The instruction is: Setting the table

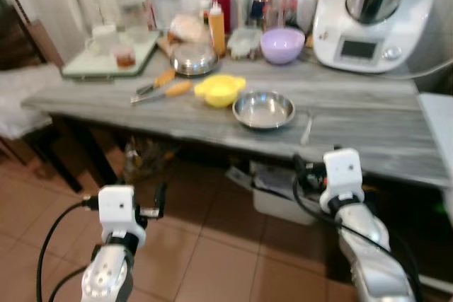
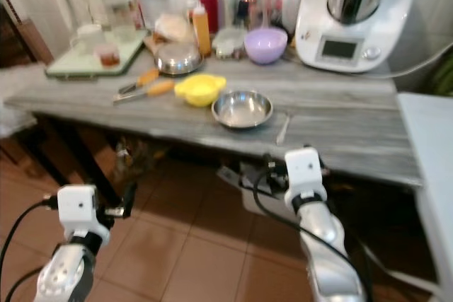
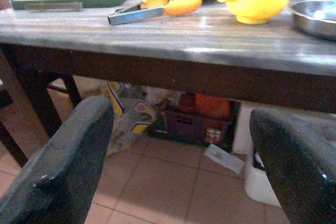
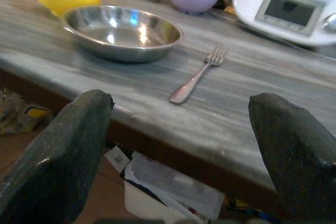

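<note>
No text, label, brand, number or sign can be read in any of the views. The white kitchen machine [image 1: 373, 15] at the upper right of the head views has a display panel [image 4: 292, 9], but it shows as a blank grey field, and a small reddish mark on its white body is too blurred to make out. The bottles and jars at the back of the grey table [image 1: 354, 114] carry labels too blurred and small to read.

back row of bottles [image 1: 212, 5] blurred, labels unreadable; mixer [image 1: 373, 12] top cut off by frame edge.
</note>
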{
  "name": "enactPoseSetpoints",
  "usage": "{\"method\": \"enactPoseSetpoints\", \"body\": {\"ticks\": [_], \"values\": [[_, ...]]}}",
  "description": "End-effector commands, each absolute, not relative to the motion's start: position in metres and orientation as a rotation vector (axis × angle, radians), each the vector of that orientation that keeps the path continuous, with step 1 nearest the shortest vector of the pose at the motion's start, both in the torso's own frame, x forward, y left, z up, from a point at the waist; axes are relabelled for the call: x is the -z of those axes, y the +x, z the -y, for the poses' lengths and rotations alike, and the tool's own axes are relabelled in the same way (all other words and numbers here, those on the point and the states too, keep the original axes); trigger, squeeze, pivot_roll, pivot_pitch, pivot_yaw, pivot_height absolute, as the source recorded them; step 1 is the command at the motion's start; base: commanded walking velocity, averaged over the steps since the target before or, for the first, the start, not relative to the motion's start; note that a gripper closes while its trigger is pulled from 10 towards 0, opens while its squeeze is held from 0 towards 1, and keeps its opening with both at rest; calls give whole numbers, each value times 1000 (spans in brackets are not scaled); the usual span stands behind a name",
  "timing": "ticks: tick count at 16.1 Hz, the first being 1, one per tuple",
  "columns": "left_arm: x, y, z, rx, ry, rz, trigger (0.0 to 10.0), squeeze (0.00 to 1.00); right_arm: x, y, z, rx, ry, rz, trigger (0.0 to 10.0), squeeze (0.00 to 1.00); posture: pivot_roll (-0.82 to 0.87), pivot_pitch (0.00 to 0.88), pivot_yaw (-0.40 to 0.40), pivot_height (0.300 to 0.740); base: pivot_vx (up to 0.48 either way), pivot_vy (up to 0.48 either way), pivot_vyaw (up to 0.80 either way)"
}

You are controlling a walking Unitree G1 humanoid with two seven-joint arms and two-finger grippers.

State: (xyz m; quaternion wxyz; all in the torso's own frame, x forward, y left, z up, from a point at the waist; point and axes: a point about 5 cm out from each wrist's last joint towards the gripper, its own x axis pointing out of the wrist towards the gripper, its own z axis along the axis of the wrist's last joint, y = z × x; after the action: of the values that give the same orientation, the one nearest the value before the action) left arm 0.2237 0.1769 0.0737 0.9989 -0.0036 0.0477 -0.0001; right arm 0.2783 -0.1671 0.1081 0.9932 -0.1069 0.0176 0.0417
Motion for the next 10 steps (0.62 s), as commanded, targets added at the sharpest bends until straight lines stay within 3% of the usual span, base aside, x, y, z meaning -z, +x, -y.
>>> {"method": "enactPoseSetpoints", "body": {"ticks": [1, 10], "values": [[-76, 225, -180, 2, 3, -85, 10000, 0, -108, 280, 167, -79, -207, -41, 10000, 0, -154, 11, 69, 740, -311, 0, 0], [-73, 227, -180, 18, 2, -89, 10000, 0, -106, 286, 165, -59, -161, -53, 10000, 0, -154, 8, 65, 740, -306, 0, 0]]}}
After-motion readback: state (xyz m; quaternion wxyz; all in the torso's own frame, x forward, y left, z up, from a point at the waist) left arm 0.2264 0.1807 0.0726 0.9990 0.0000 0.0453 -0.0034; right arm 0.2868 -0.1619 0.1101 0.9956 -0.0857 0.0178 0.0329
